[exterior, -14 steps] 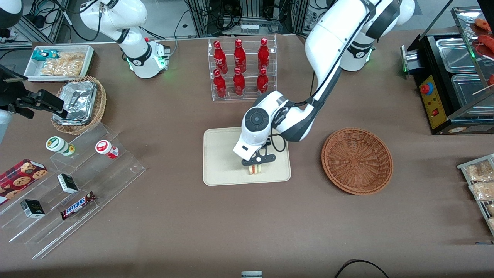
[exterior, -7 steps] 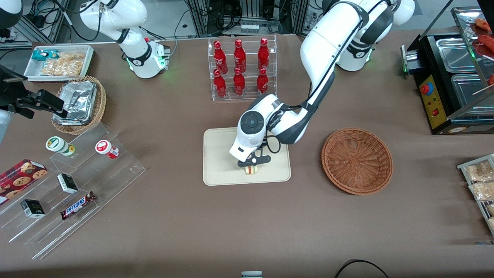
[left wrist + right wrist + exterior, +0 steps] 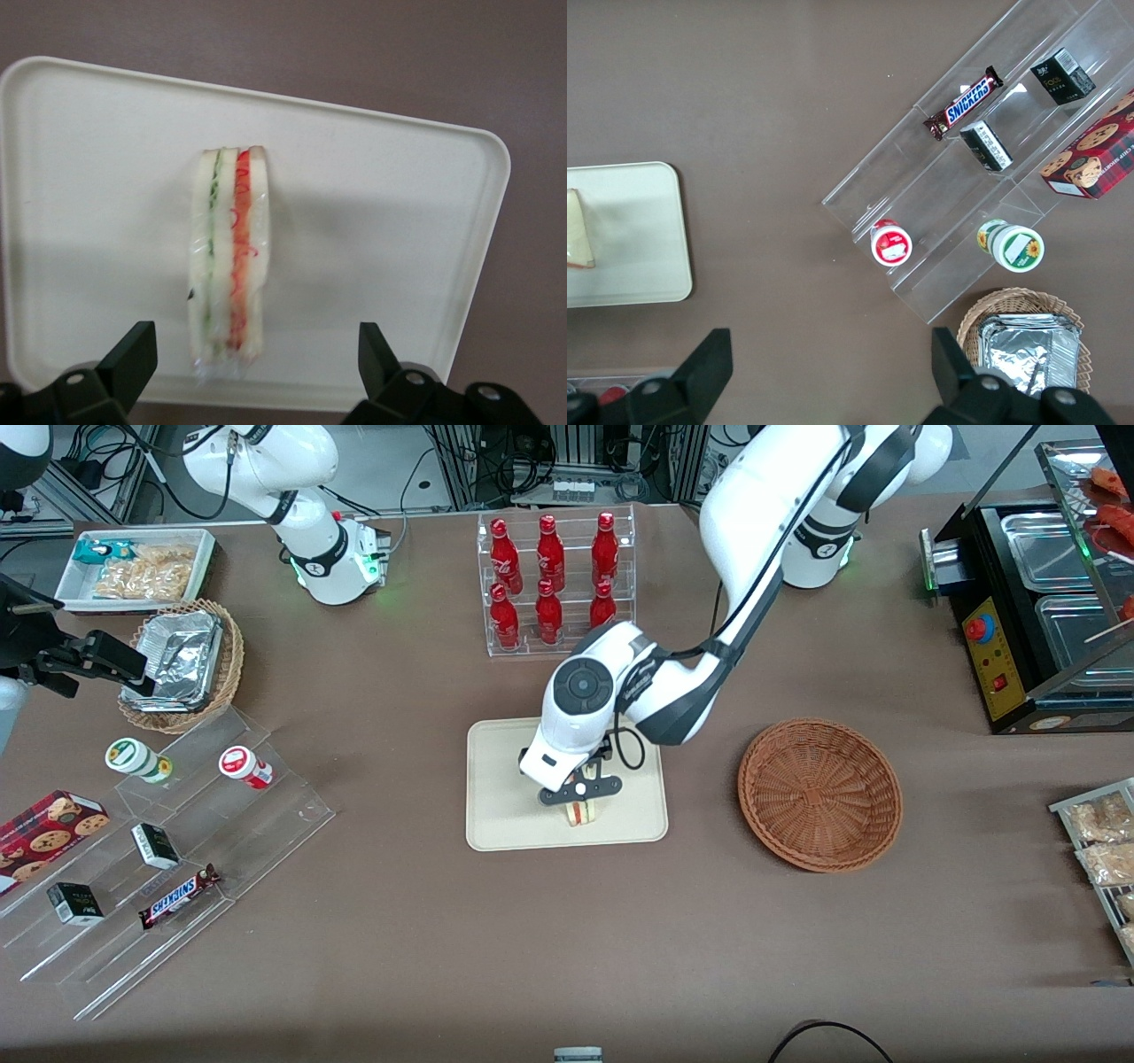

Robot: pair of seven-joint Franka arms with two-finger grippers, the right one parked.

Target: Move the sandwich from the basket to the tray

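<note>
The sandwich (image 3: 229, 257) stands on its edge on the tray (image 3: 505, 815), about midway between the tray's front and back edges, so the placing step looks done. It stays upright on its own: the tool (image 3: 252, 372) hangs just above it with its fingers spread wide, one to each side of the wedge and clear of it, gripping nothing. That wide spread reads as a release, and the tool sits straight over the sandwich because that is where it let go; a lift straight up would clear the bread without tipping it.

The basket (image 3: 819, 793) lies empty toward the working arm's end of the desk, well apart from the tray, which fits with the sandwich having left it. Both sit about midway between the desk's front and back edges.

The sandwich is a thin wedge of pale bread slices pressed together. Along its cut edge run a green streak between one pair of slices and a red, curly streak between another. A clear wrap appears to cover it, gathered at one end. In the right wrist view its flat, pale side shows at the picture's left edge.
</note>
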